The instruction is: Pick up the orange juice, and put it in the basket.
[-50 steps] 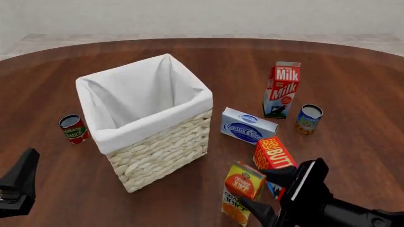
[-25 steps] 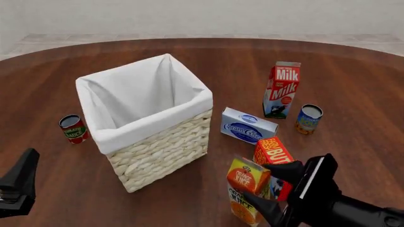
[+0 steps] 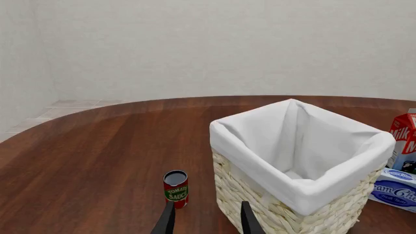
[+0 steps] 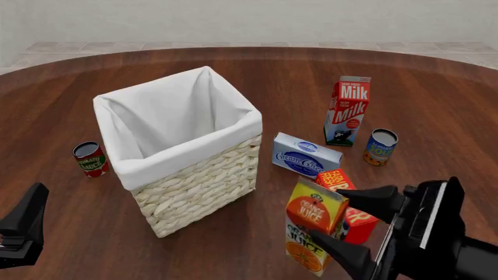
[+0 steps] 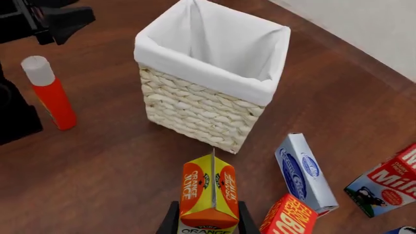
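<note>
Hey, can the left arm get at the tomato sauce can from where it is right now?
Probably yes: the left gripper is open, and the tomato sauce can stands just ahead, beside the basket, with nothing between.

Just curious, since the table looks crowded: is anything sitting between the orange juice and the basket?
Nothing visible. The right hand holds the orange juice; only bare table lies before the basket. The butter box stands aside.

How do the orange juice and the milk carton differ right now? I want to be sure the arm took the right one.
The orange juice is yellow with an orange circle; the milk carton is red and white. The orange juice sits between the right gripper fingers, near the butter box; the milk carton stands free, farther back beside a can. In the front view the juice leans, while the milk stands upright. Both are tall gable-top cartons.
</note>
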Tool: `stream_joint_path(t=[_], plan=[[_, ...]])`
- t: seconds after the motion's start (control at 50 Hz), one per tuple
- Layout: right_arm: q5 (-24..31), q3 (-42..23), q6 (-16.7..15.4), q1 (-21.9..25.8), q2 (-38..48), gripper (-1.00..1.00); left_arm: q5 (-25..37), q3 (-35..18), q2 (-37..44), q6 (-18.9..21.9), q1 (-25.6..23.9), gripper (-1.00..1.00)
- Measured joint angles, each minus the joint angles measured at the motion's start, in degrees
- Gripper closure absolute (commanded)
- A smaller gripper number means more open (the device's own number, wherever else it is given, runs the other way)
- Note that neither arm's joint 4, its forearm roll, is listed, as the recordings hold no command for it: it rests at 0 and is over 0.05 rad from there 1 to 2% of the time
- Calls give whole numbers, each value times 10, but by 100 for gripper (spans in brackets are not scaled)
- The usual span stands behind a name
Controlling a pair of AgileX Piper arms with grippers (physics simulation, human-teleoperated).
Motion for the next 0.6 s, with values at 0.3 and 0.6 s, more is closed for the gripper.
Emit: stream_joint_path(t=[0.3,0.6], plan=[[66,-51,-6,26,-54,100,0,0,0,0,0,-100],[107,-121,-10,45,-71,100,0,0,0,0,0,-100]])
